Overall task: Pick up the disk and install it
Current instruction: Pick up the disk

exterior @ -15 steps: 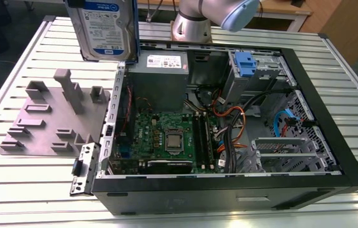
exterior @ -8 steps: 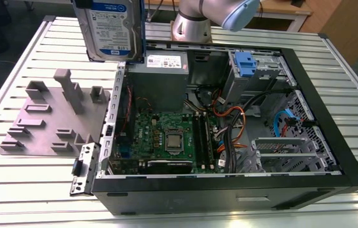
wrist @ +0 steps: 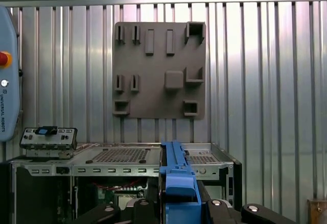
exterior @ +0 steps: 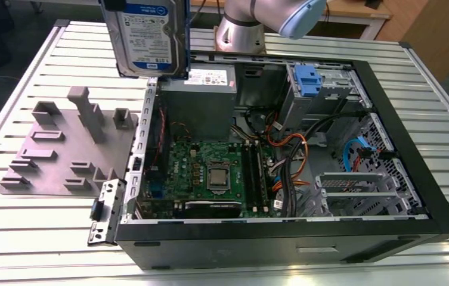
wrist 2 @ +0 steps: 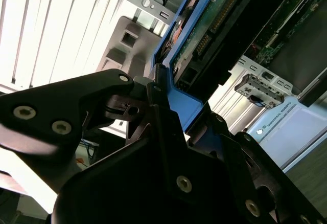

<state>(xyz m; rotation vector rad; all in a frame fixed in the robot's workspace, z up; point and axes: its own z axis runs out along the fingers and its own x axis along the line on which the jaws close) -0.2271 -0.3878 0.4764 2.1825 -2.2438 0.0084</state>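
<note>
Black gripper (wrist 2: 164, 101) tight on the disk (exterior: 146, 37)

The computer case (exterior: 288, 229) lies open on top, free to enter from above. Inside, a grey box (exterior: 200, 101), cables (exterior: 292, 149) and a metal cage (exterior: 352, 190) crowd the floor. Beside it, upright posts (exterior: 81, 104) rise from a plate. The gripper (wrist 2: 179, 106), clamped on the disk (exterior: 148, 36), hangs in clear air above the case's rim.
</note>
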